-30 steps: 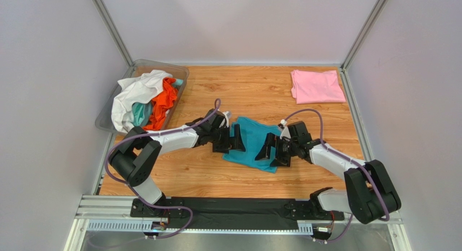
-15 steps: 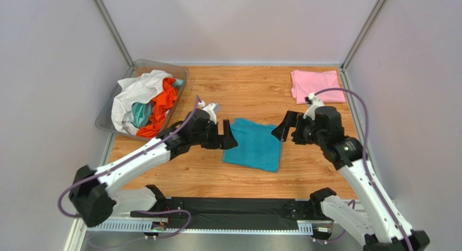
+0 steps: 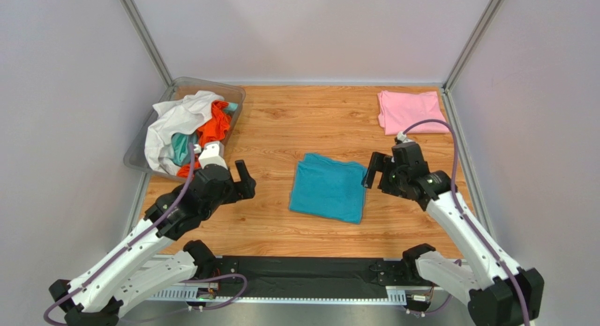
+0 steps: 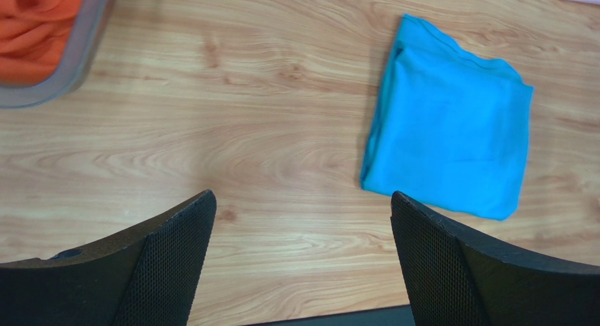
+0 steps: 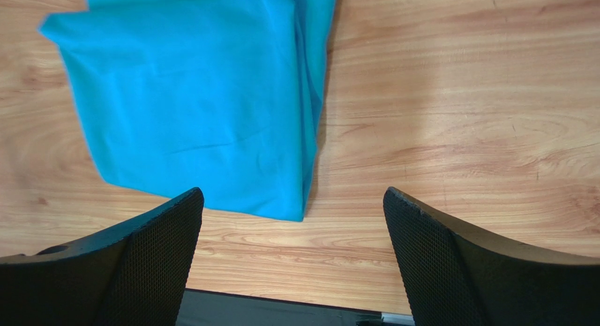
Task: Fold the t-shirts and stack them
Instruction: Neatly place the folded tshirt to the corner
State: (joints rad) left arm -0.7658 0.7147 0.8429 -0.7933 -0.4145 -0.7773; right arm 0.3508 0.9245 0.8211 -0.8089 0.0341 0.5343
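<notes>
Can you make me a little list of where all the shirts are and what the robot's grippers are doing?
blue shirt: folded, flat in the middle of the table
pink shirt: folded, far right corner
bin: far left, holds the heap of shirts, unfolded, white, orange and aqua
left gripper: open, empty, over bare wood left of the blue shirt
right gripper: open, empty, by the blue shirt's right edge
stack: not made yet, blue and pink shirts lie apart

White-black arms (image 3: pixel 134 245), seemingly purple cables (image 3: pixel 427 121)
</notes>
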